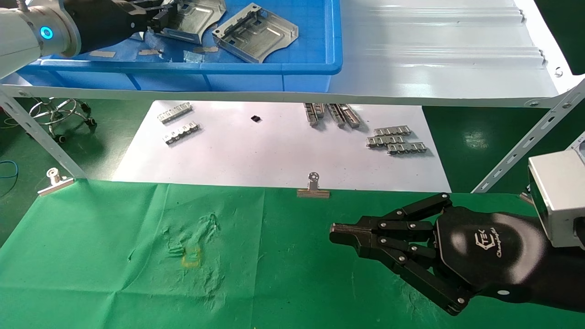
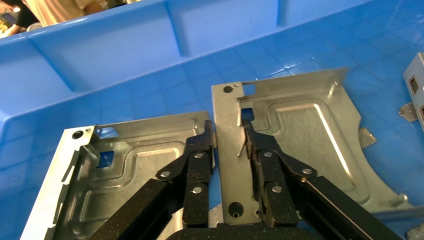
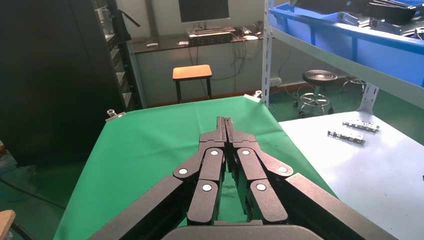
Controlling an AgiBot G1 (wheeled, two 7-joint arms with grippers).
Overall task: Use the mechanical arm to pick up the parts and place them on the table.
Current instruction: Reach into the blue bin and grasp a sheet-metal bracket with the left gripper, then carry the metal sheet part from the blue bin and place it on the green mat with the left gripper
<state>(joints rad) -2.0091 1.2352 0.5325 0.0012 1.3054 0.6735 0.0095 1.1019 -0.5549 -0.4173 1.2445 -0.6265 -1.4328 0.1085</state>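
Note:
At least three silvery stamped parts lie in the blue bin (image 1: 274,68), one (image 1: 201,20) under my left hand and others (image 1: 256,32) beside it. My left gripper (image 1: 160,20) reaches into the bin. In the left wrist view my left gripper (image 2: 226,129) has its fingers closing on the edge strip of one part (image 2: 300,135), one finger at its outer edge and one against its raised rib. A second part (image 2: 130,175) lies beside it. My right gripper (image 1: 333,230) is shut and empty, hovering over the green table (image 1: 91,256); it also shows in the right wrist view (image 3: 226,120).
The bin stands on a grey ribbed shelf (image 1: 434,55). Below it a white sheet (image 1: 274,155) holds small link strips (image 1: 396,139). A metal clip (image 1: 313,189) pins the cloth's far edge. A yellow square mark (image 1: 192,256) sits on the cloth.

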